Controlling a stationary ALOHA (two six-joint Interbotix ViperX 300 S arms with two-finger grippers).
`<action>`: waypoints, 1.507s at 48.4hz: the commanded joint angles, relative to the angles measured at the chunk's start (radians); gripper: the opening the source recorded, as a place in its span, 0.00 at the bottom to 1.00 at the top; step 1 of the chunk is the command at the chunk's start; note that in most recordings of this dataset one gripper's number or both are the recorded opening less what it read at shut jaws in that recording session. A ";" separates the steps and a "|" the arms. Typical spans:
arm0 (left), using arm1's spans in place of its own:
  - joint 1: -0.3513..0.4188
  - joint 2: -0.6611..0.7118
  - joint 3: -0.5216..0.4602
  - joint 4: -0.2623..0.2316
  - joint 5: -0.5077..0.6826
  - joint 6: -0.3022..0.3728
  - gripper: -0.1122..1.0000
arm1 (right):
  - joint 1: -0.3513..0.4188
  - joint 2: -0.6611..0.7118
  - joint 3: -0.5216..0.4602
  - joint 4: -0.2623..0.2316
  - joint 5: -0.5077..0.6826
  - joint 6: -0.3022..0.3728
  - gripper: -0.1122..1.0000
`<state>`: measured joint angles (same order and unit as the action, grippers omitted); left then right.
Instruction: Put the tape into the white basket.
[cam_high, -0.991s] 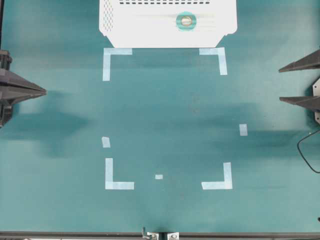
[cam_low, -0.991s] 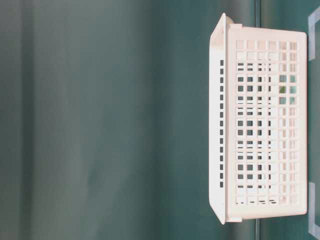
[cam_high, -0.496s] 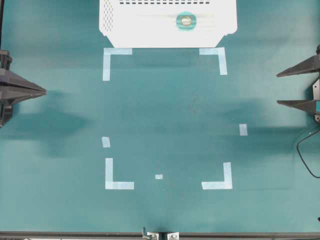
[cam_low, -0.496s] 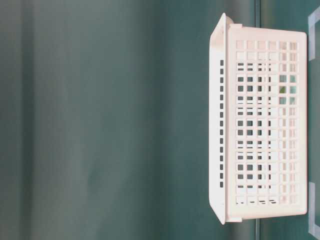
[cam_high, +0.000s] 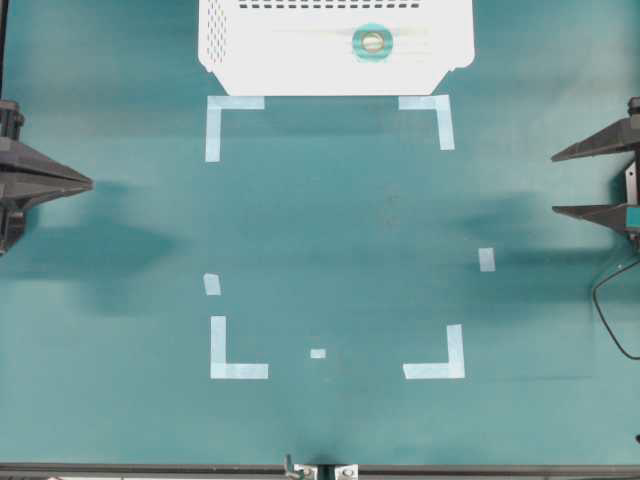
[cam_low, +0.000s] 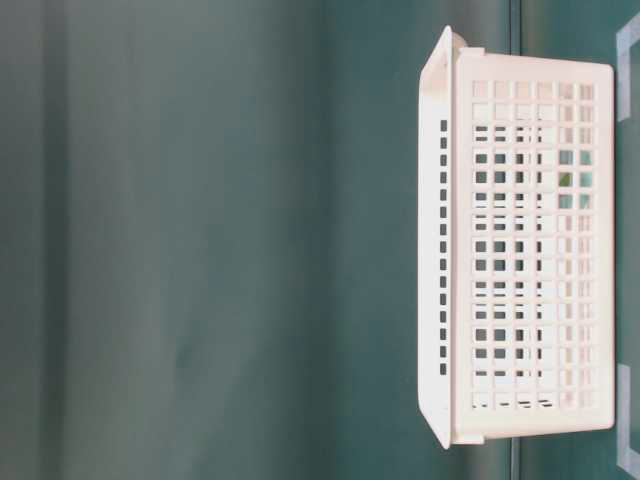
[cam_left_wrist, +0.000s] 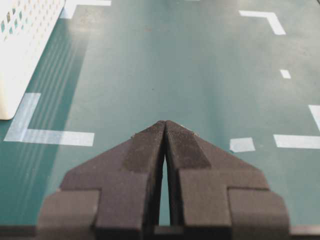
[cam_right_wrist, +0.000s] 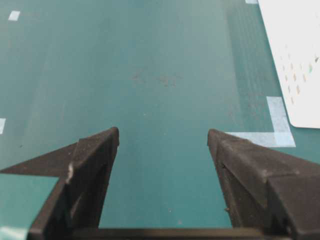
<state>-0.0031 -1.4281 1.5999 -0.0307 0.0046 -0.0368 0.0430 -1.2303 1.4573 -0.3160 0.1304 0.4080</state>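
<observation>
- While the tape (cam_high: 373, 41) lies inside the basket (cam_high: 230, 60), both arms sit far away.
- The left end effector (cam_left_wrist: 165, 125) is together.
- The right end effector (cam_right_wrist: 162, 137) is apart, holding nothing.

The left gripper (cam_left_wrist: 165, 125) has its fingers pressed together; the right gripper's (cam_right_wrist: 163, 137) stand wide apart, empty.

White basket (cam_high: 300, 60) blocks far edge; table (cam_high: 330, 220) centre open.

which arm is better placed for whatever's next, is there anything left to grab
Neither needs to: the tape already lies in the white basket. If any, the right gripper, open and empty; the left gripper is shut.
</observation>
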 joint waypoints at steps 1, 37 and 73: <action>0.000 0.008 -0.017 0.002 -0.005 0.002 0.00 | 0.002 0.017 -0.006 -0.003 -0.017 0.002 0.81; 0.000 0.008 -0.017 0.002 -0.005 0.002 0.00 | -0.006 0.017 0.038 -0.005 -0.095 -0.002 0.81; 0.000 0.009 -0.017 0.002 -0.005 0.002 0.00 | -0.041 0.014 0.052 -0.006 -0.126 -0.005 0.81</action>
<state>-0.0046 -1.4281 1.5999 -0.0322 0.0046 -0.0368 0.0046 -1.2303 1.5248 -0.3191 0.0107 0.4034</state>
